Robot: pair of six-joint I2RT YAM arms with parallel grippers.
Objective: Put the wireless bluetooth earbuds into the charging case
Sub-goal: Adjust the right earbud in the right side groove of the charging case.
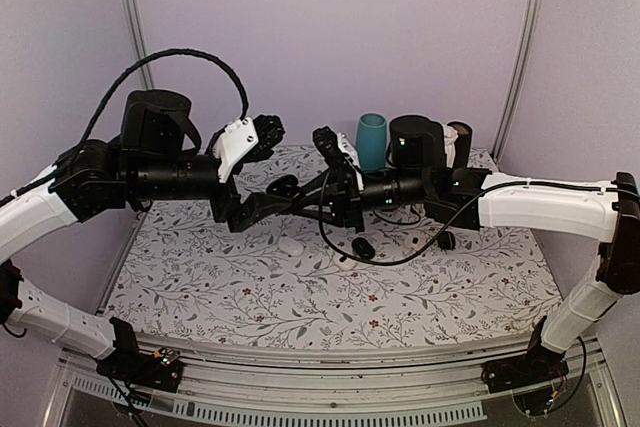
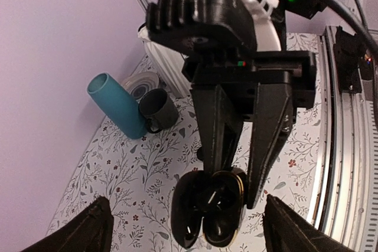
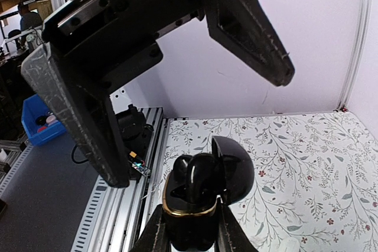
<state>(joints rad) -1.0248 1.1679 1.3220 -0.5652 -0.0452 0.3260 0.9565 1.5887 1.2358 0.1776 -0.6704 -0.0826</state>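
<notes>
Right gripper (image 3: 192, 231) is closed narrow on the base of the charging case (image 3: 186, 196), holding it up in the air over the middle of the bench (image 3: 307, 163), not resting on it. The case is black with a gold rim, its lid hinged open and leaning to the far side. Left gripper (image 3: 202, 127) is spread wide with nothing in it. It faces the case from the left at close range, and in the left wrist view the case sits between its two fingers without touching either. One dark rounded lump pokes above the rim inside the case. I read that as an earbud (image 3: 198, 166) in its slot, so probably one bud is in. I can't tell whether it is fully seated, since black on black hides the detail. I can't be sure where the second bud is. In the top view a dark oval lump (image 1: 363, 247) lies on the bench under my right arm and a pale lump (image 1: 290, 245) lies to its left. Both look about bud-sized, and the dark one is most likely the second bud. My judgement is roughly halfway. Left to do: pick the other bud, drop it in the free slot, maybe close the lid.
</notes>
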